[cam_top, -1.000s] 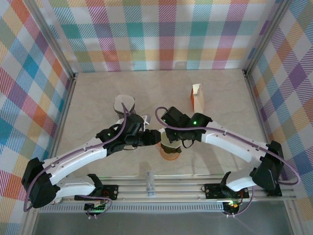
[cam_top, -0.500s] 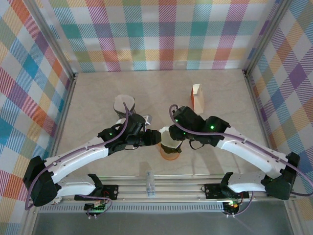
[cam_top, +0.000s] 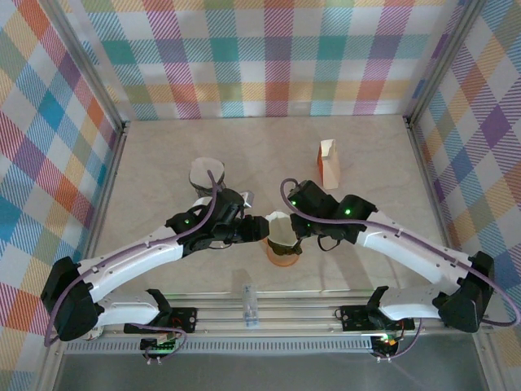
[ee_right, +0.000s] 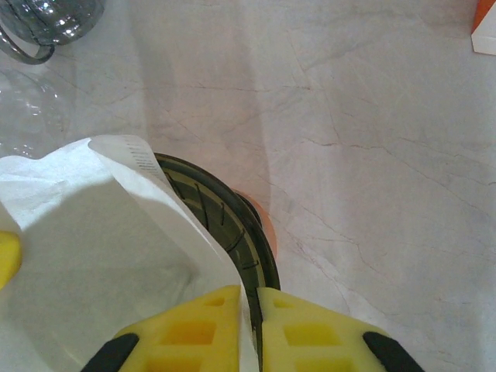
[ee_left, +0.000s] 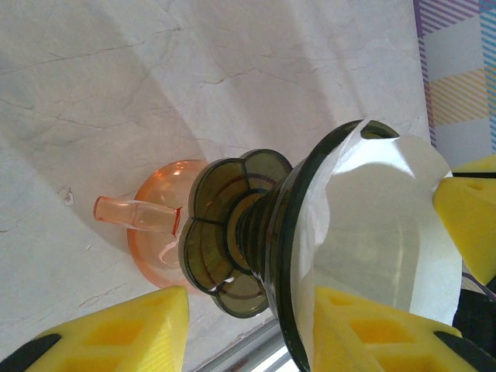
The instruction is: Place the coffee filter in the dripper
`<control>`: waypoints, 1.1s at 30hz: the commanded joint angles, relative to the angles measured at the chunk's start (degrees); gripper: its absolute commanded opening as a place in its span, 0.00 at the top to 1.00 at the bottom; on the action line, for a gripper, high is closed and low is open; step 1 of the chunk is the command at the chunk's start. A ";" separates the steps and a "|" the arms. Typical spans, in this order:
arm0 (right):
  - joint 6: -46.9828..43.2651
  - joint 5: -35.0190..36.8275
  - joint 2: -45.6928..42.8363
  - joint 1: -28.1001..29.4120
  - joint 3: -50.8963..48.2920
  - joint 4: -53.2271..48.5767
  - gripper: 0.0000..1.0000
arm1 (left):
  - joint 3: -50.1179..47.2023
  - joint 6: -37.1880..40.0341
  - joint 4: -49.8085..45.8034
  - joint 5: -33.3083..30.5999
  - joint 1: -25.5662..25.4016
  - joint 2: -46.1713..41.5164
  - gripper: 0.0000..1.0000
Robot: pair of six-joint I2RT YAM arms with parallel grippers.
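Note:
A dark green glass dripper stands on an orange glass cup at the table's near centre. The white paper coffee filter sits in the dripper's mouth, its edge standing above the rim. My right gripper is shut, pinching the filter's edge together with the dripper rim. My left gripper is open; its fingers are wide apart on either side of the dripper's rim, and the left finger touches nothing.
A clear glass vessel stands behind the left arm. An orange and white carton stands at the back right. A small clear item lies on the front rail. Plaid walls enclose the table.
My right arm has swung its elbow outward while the filter stayed in the dripper's mouth. The left gripper has barely moved.

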 commanded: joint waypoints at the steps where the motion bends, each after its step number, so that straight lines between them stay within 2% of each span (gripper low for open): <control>1: -0.32 -0.50 0.59 -0.21 -0.57 0.64 0.85 | 1.54 1.04 -0.17 -1.07 -0.87 0.21 0.56; 3: -0.52 -0.24 0.61 -0.21 -0.30 0.41 0.82 | 1.63 1.12 -0.34 -1.24 -0.84 0.03 0.56; 4: -0.53 0.01 0.34 -0.19 -0.06 0.32 0.75 | 1.71 1.21 -0.38 -1.28 -0.82 -0.07 0.56; 7: -0.91 1.00 -1.05 -0.21 0.38 0.31 0.46 | 1.98 1.35 -0.67 -1.22 -0.82 0.18 0.56; 8: -0.82 1.29 -1.23 -0.21 0.56 0.21 0.40 | 2.06 1.39 -0.65 -1.23 -0.82 0.25 0.56; 11: -0.81 0.83 -0.50 -0.50 0.46 0.34 0.33 | 2.12 1.41 -0.54 -1.18 -0.84 0.52 0.56; 17: -1.13 -4.23 4.06 -2.11 -1.42 2.78 0.28 | 1.98 1.45 -0.60 -1.45 -0.87 0.46 0.56; 33: -1.01 -5.38 10.31 -3.51 -3.76 5.22 0.27 | 1.42 1.04 -0.08 -1.22 -0.82 0.49 0.55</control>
